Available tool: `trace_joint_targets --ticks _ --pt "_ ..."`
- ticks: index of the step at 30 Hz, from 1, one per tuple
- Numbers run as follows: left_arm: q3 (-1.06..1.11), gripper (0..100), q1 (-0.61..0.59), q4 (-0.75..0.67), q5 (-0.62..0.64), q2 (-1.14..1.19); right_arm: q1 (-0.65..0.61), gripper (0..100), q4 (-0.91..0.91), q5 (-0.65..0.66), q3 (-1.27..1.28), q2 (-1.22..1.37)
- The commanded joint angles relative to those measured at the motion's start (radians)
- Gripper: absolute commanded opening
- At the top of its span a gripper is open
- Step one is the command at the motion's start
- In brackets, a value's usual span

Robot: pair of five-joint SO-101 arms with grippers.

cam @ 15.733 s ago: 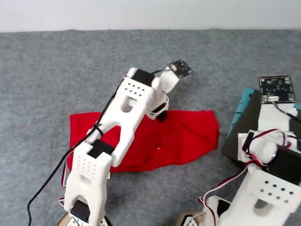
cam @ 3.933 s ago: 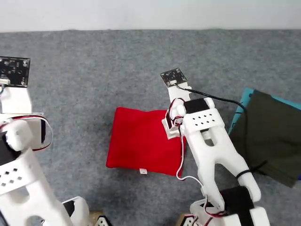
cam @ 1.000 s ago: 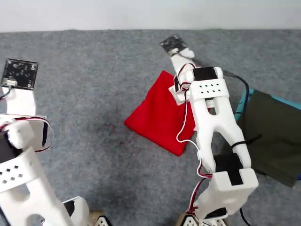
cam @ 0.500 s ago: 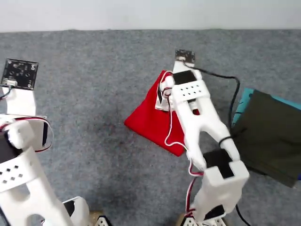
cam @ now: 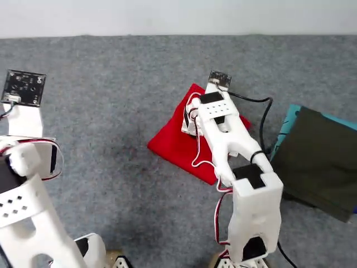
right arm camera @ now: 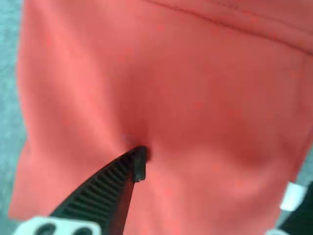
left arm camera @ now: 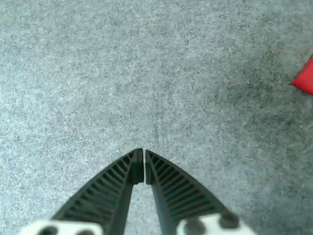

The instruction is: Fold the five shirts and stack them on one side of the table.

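Beneath me spreads a grey, speckled, felt-like table covering (cam: 111,84). Along the covering's far edge runs a plain white wall strip (cam: 167,17).

Bright, even overhead light; soft faint shadows.
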Motion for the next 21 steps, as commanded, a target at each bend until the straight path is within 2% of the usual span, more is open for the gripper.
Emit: trace_joint_targets --ticks 1,5,11,21 --pt "-0.005 1 -0.005 0.018 -0.009 -0.015 0.015 38.1 -0.054 -0.035 -0.061 0.045" --pt "-0.005 1 -0.005 0.018 -0.011 -0.015 0.038 25.2 -0.054 -0.037 -0.063 0.104" --pt "-0.005 1 -0.005 0.017 -0.011 -0.014 0.077 0.2 -0.018 -0.021 -0.063 0.099" --pt "-0.005 1 -0.005 0.017 -0.066 -0.015 0.099 0.9 0.136 0.279 -0.063 -0.216"
